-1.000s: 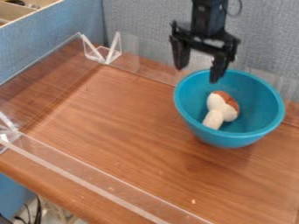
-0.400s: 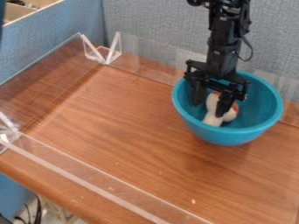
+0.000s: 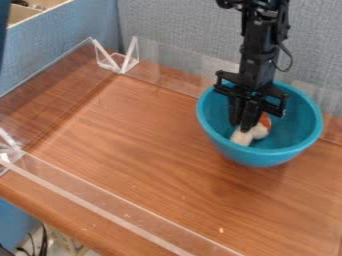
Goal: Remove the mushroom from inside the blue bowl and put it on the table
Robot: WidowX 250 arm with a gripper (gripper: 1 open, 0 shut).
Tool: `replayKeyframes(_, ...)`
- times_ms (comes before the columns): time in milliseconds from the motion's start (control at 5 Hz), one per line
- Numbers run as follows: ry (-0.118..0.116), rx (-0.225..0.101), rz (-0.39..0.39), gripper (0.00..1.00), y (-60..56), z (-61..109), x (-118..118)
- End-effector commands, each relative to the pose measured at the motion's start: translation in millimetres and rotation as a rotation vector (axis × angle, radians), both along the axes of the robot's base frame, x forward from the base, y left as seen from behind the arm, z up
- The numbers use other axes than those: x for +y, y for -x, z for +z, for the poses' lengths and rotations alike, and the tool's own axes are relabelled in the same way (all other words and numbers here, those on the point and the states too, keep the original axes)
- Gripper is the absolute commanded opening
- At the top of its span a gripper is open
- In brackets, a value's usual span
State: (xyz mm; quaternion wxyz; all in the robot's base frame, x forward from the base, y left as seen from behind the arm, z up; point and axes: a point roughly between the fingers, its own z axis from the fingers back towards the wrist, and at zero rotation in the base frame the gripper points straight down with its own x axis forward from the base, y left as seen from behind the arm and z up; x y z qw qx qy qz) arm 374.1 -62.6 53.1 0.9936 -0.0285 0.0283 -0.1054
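Tool (image 3: 250, 124) points straight down into the blue bowl (image 3: 297, 140), fingers pinched on the mushroom (image 3: 249, 130). Mushroom sits inside bowl, long axis tilted, cream stem lower-left, cap upper-right. Bowl on surface (image 3: 120, 150), right side.

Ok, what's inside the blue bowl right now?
The mushroom lies inside the blue bowl, and the gripper is down in the bowl with its fingers closed around it. Only the pale stem and a bit of orange cap show; the fingers cover the rest.
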Motion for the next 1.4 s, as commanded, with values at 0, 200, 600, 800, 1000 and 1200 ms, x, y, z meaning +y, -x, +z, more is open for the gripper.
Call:
replayKeyframes(0,0.010,-0.069,-0.009,0.00,-5.5,27.6,1.4)
replayKeyframes(200,0.012,-0.072,-0.015,0.00,-4.0,32.6,3.4)
replayKeyframes(600,0.029,-0.102,-0.005,0.00,1.5,52.0,9.5)
replayKeyframes(800,0.039,-0.125,0.009,0.00,6.7,66.6,16.0)
replayKeyframes(1000,0.044,-0.159,0.046,0.00,17.8,86.8,30.8)
replayKeyframes(1200,0.026,-0.194,0.182,0.00,39.4,112.0,71.5)
